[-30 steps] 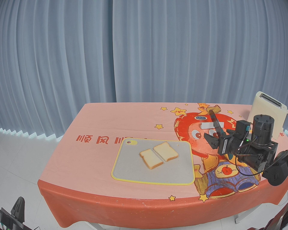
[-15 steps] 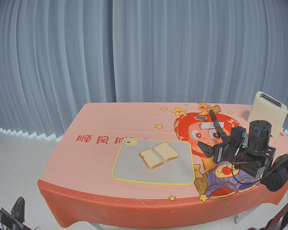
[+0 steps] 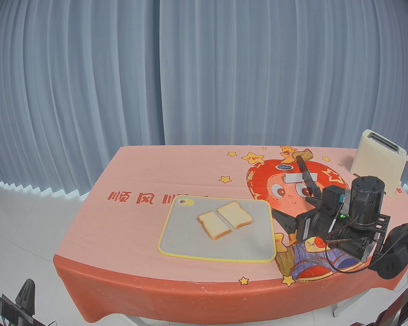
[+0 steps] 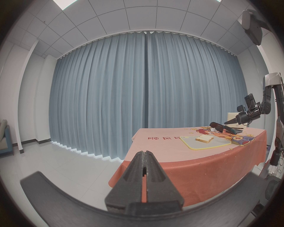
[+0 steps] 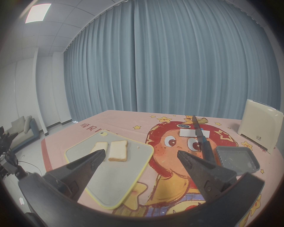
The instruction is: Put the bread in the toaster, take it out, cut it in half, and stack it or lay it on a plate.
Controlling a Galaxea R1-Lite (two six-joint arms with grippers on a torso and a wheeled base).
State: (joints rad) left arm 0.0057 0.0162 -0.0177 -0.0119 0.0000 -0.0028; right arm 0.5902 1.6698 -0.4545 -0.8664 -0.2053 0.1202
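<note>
Near the table's (image 3: 148,170) right edge, the right gripper (image 3: 291,207) hangs open beside the cutting board (image 3: 191,240) with two bread halves (image 3: 214,225); the left gripper (image 4: 144,153) is closed.

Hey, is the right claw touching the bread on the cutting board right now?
Apart. The head view shows the open right claw hanging at the board's right edge, with bare board between it and the bread.

Bright, even light falls from a ceiling panel (image 5: 38,13) high above the fingers of the right gripper (image 5: 140,153). The bread (image 3: 224,219) casts only faint, soft shadows. Curtains (image 3: 170,72) bow at the edges; wrist-view corners darken.
</note>
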